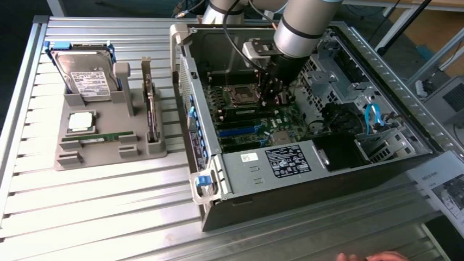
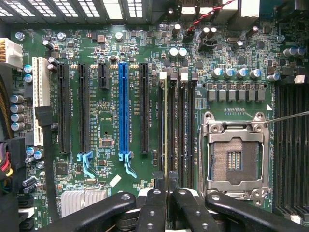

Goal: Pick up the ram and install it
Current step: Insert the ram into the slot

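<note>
Inside the open computer case point(image 1: 217, 185), my gripper point(image 1: 277, 100) hangs low over the motherboard point(image 1: 279, 122). In the wrist view the gripper point(image 2: 167, 203) is shut on the ram point(image 2: 167, 135), a thin green stick seen edge-on. The stick stands lengthwise along the black memory slots point(image 2: 179, 130) beside the processor socket point(image 2: 235, 154). Whether it is seated in a slot I cannot tell. Another green ram stick point(image 1: 98, 137) lies in the grey holder point(image 1: 108, 155) at the exterior view's left.
The holder also carries a hard drive point(image 1: 87, 76), a square silver processor point(image 1: 80, 121) and a dark expansion card point(image 1: 150, 106). Case walls, a drive cage with blue cables point(image 1: 373, 117) and the power supply point(image 1: 284, 160) surround the board. A person's hand point(image 1: 370, 256) shows at the lower edge.
</note>
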Robot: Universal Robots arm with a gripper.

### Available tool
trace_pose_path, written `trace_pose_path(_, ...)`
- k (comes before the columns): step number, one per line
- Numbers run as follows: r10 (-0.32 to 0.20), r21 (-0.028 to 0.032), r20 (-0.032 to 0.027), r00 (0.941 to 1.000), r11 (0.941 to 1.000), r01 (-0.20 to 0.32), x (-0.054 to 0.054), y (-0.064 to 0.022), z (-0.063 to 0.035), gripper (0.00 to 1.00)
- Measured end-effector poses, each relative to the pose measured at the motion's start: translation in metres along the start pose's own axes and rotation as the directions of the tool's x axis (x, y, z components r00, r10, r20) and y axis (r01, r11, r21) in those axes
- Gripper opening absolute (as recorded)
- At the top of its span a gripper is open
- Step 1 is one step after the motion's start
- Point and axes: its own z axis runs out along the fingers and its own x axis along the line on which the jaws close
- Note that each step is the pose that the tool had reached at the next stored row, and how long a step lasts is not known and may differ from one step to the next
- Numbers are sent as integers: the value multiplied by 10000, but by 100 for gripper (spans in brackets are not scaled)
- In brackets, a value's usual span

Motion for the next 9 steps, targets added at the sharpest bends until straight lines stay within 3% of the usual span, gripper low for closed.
trace_pose_path(9,-6,13,-4,10000,10000,6,0,3,3,12)
